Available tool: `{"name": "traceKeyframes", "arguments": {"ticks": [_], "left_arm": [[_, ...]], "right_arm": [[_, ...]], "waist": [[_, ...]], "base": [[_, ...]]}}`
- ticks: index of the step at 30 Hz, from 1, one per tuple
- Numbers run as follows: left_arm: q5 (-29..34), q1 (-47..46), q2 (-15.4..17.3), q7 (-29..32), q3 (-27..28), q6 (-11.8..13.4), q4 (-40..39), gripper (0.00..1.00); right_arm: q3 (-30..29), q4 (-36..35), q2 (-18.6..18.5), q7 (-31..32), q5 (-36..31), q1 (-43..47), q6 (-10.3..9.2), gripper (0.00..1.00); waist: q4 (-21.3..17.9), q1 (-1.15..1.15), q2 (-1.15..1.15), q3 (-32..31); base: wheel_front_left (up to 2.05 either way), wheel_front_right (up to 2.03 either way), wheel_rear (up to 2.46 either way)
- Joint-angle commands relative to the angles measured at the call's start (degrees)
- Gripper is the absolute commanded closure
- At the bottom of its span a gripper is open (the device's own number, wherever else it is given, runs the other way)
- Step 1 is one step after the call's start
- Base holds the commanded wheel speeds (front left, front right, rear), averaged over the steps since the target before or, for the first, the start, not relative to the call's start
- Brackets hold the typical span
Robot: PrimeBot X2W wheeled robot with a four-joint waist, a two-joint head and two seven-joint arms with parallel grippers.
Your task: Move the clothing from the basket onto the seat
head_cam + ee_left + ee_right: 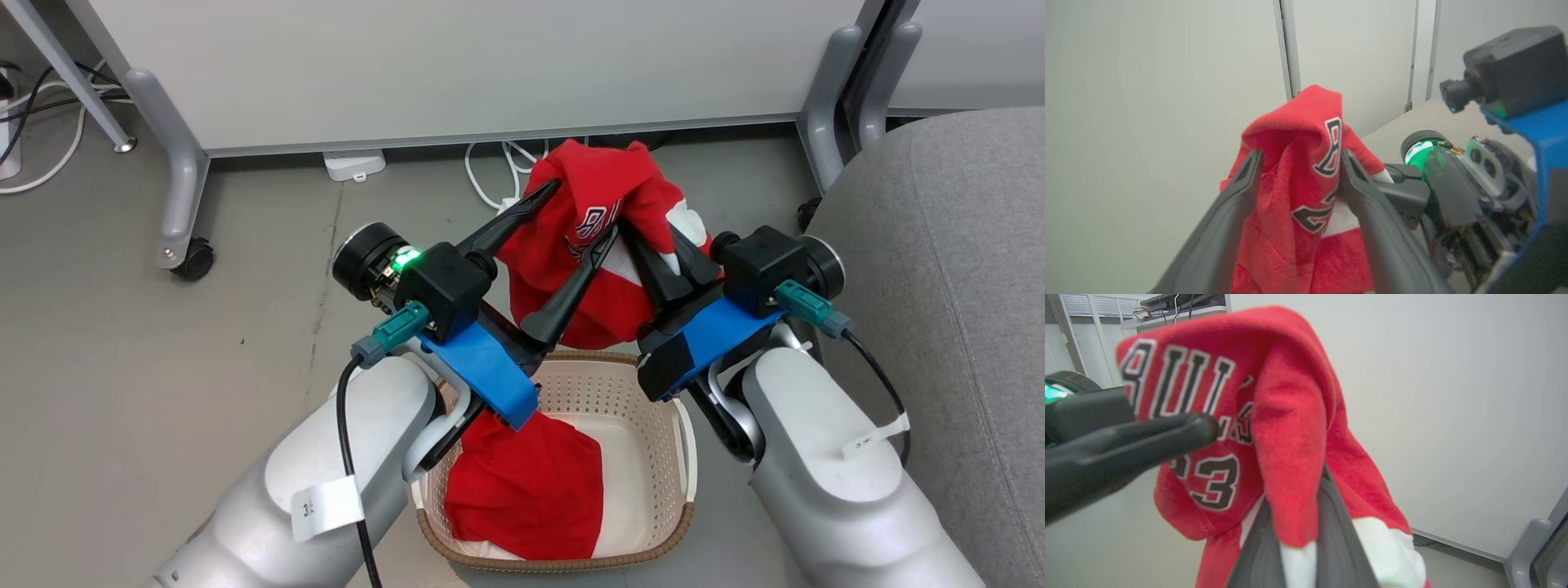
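A red garment (588,245) with white trim and "BULLS" lettering hangs lifted above the cream basket (653,425). My right gripper (638,235) is shut on a fold of it; in the right wrist view the cloth (1290,416) drapes over that gripper's (1296,526) closed fingers. My left gripper (584,208) is open, one finger on each side of the hanging cloth (1298,122), as the left wrist view (1300,157) shows. A second red piece (531,490) lies in the basket. The grey seat (939,245) is at the right.
White partition panels (490,65) on grey legs with casters (192,260) stand close behind the basket. Cables and a white power block (353,163) lie on the floor beneath them. Bare grey floor (122,367) spreads to the left.
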Motion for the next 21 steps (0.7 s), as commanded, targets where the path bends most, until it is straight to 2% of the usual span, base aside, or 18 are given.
{"name": "traceKeyframes", "arguments": {"ticks": [1,12,21], "left_arm": [[0.31,-0.07,0.20,-0.16,0.46,-0.08,-0.02,0.00],[3.42,1.98,0.58,-0.16,2.27,-0.08,-1.10,0.00],[5.16,2.72,0.89,-0.16,1.88,-0.08,-1.91,0.00]], "right_arm": [[-0.67,-0.44,-0.12,-0.24,-0.38,-0.99,0.01,1.00],[-7.63,-3.77,-0.12,-0.24,-1.91,1.92,0.01,1.00],[-12.20,-8.37,-0.09,-0.24,-4.44,5.11,0.01,1.00]], "waist": [[-0.11,0.00,0.00,0.10],[-2.98,0.00,0.00,1.43],[-9.23,0.00,0.00,3.31]], "base": [[0.00,0.00,0.00],[0.00,0.00,0.00],[0.00,0.00,0.00]]}}
